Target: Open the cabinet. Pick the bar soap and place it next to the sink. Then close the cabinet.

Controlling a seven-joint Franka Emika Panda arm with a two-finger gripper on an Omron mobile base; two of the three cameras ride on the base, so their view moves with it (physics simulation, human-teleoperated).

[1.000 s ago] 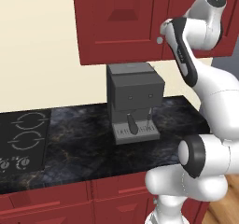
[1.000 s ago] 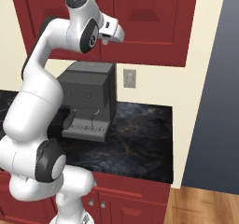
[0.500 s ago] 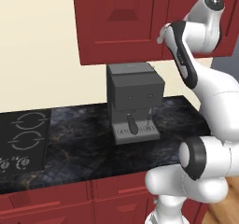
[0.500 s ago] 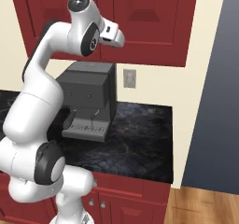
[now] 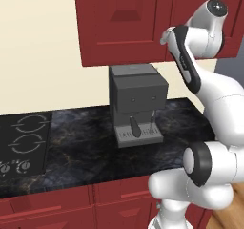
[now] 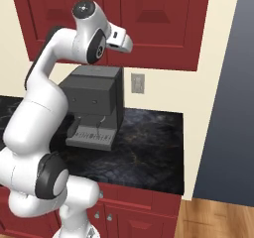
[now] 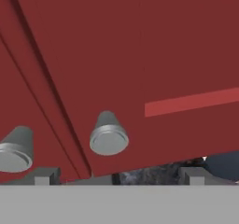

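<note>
Dark red cabinet (image 7: 140, 55) door shut, round silver knob (image 7: 108, 136) ahead, end effector (image 7: 119, 175) fingers spread.

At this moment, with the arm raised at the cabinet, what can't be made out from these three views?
- The bar soap: the closed cabinet doors hide whatever is inside.
- The sink: cut off by the edges of both base views.
- The fingers: hand view shows just two tips, set wide either side of the knob; the arm hides them in both base views.
- Second knob: cut by the hand view's left edge.
</note>
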